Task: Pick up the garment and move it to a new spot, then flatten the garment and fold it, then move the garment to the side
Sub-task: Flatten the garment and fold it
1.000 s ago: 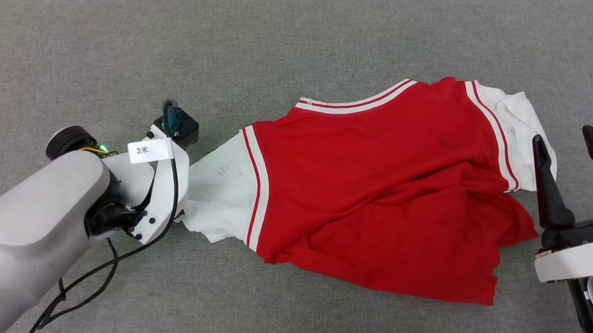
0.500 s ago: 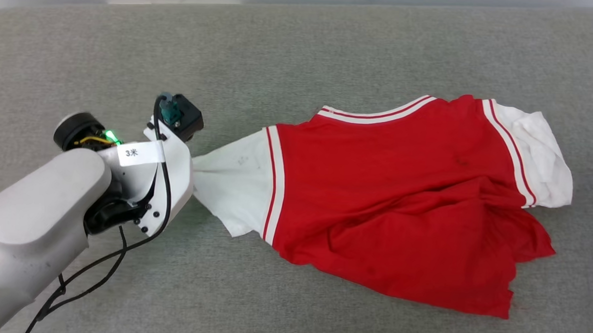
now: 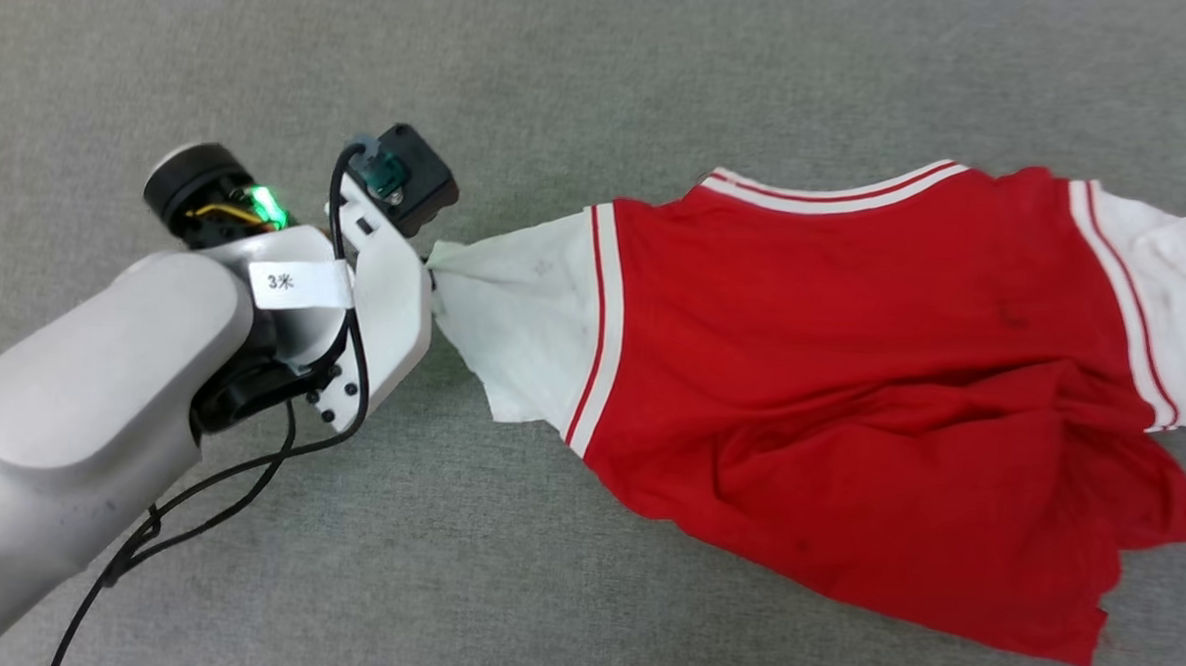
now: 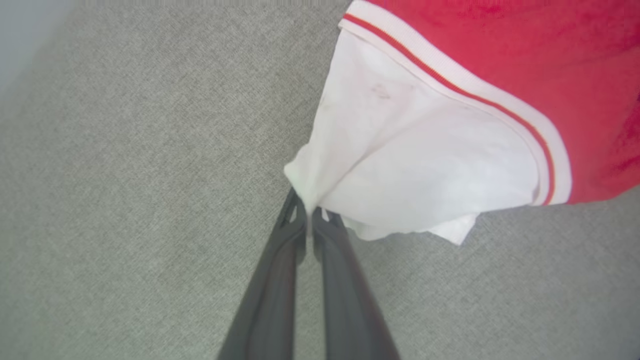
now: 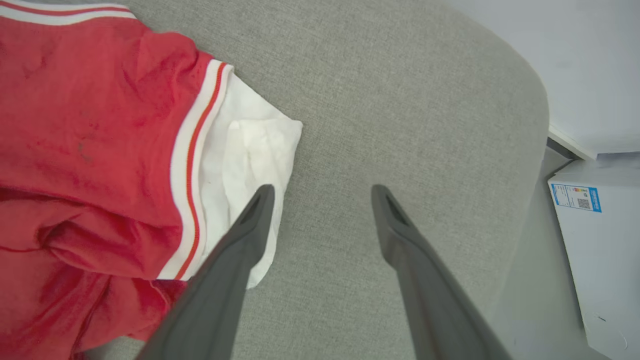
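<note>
Looking down from the head: garment (image 3: 851, 384) spread across grey fabric surface (image 3: 665, 66), long axis running left to right and dipping slightly toward the near right. Striped collar band on the far edge, loose hem at the near right corner. Red body rumpled, with deep folds through the middle. One white sleeve drawn out to a narrow point at the left gripper (image 3: 432, 264), the other reaching the right edge of the view.

Seen along the left wrist: left gripper (image 4: 311, 217) with fingers pressed together, pinching the gathered tip of the white sleeve. Garment (image 4: 425, 160) fanning up and to the right from the pinch, red-and-white striped cuff seam curving around the sleeve.

Seen along the right wrist: right gripper (image 5: 322, 192) spread wide, holding nothing, one fingertip in front of the other sleeve's edge, the other over bare fabric. Garment (image 5: 90, 150) at the left, creased and bunched. White box (image 5: 600, 240) beyond the surface's rounded edge.
</note>
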You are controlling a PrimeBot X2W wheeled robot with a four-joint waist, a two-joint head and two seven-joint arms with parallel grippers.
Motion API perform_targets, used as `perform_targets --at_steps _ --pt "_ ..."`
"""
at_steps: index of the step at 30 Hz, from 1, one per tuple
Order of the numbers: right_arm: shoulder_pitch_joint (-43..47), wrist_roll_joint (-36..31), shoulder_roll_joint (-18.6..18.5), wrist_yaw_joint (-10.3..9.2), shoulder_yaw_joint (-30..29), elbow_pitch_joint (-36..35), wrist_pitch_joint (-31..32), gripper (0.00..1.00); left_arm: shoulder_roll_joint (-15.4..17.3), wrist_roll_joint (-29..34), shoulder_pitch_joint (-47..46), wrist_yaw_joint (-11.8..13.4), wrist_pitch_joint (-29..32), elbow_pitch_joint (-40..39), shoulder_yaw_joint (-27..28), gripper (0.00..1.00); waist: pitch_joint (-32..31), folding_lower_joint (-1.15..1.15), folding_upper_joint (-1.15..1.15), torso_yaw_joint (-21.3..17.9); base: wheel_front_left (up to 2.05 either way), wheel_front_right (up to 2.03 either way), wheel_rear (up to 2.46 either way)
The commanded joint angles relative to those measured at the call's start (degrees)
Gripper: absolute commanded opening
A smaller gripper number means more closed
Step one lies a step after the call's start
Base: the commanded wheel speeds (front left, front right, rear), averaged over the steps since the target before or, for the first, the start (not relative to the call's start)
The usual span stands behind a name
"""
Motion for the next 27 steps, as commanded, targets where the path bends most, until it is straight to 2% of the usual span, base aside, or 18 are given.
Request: perform_targets --at_steps 1,3,9,15,20,21,22,27 --pt "-2.8 0.5 -0.4 -0.03 0.7 0.9 2.3 1.00 -0.4 0.7 -1.4 0.2 -0.6 -0.6 0.3 0.00 2.5 0.00 0.00 1.5 0.00 0.00 0.00" --pt "-4.5 0.5 -0.2 -0.03 1.9 2.1 4.8 1.00 -0.8 1.3 -2.2 0.2 -1.0 -1.0 0.4 0.00 3.9 0.00 0.00 2.1 0.00 0.00 0.00" --pt "-9.0 0.9 3.6 -0.03 2.7 7.1 9.0 1.00 -1.3 2.5 -4.3 0.2 -1.9 -2.3 0.7 0.00 7.8 0.00 0.00 3.4 0.00 0.00 0.00" --pt "-5.7 0.5 6.9 -0.01 7.0 11.0 9.7 1.00 -1.6 3.1 -5.5 0.2 -2.6 -2.9 0.9 0.00 10.2 0.00 0.00 4.0 0.00 0.00 0.00" --pt "-3.1 1.4 8.9 0.08 7.9 13.5 7.6 1.00 -1.3 3.1 -5.5 0.3 -3.2 -2.5 1.1 0.00 10.4 0.00 0.00 3.8 0.00 0.00 0.00" --pt "-3.3 1.3 9.3 0.07 7.6 13.8 6.4 0.11 -1.4 3.1 -5.3 0.3 -3.6 -2.3 1.0 0.00 10.2 0.00 0.00 3.6 0.00 0.00 0.00" --pt "-3.6 1.4 9.7 0.07 7.4 13.9 5.7 0.00 -1.4 3.2 -5.1 0.3 -4.0 -2.1 1.1 0.00 9.8 0.00 0.00 3.5 0.00 0.00 0.00" --pt "-6.1 0.8 8.7 0.06 6.0 12.4 -0.9 0.00 -1.9 3.1 -3.8 0.3 -6.1 -0.7 0.9 0.00 5.9 0.00 0.00 2.7 0.00 0.00 0.00"
